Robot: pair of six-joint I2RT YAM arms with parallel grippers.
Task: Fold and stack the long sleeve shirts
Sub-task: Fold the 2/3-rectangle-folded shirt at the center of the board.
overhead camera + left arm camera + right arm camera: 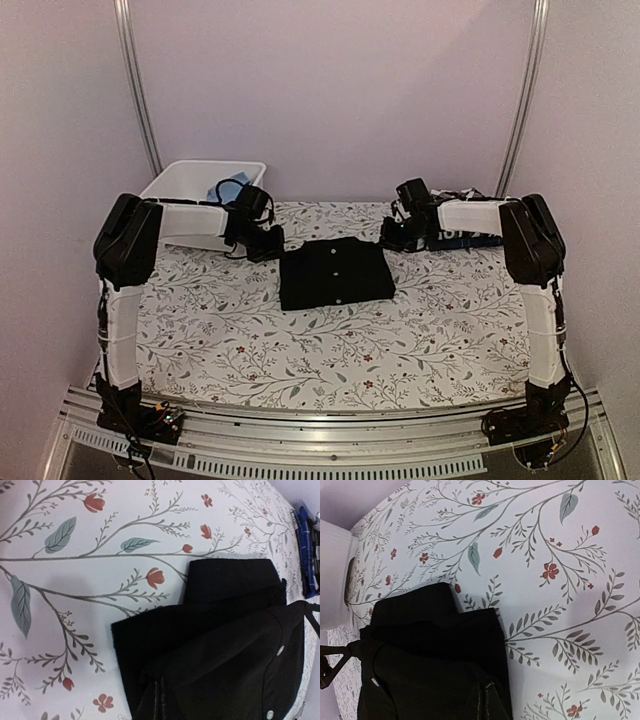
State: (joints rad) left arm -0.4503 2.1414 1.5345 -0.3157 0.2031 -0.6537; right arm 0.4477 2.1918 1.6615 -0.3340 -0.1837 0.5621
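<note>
The black collared shirt (335, 273) lies folded in a rectangle at the middle of the floral table (300, 350), buttons up. The left gripper (262, 238) hangs just beside its far-left corner, the right gripper (402, 232) beside its far-right corner; both are closed.

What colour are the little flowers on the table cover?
Red flowers, clearest in the left wrist view.

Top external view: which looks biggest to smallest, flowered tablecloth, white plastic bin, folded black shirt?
1. Flowered tablecloth.
2. White plastic bin and folded black shirt: about alike; the left arm hides part of the bin.
</note>
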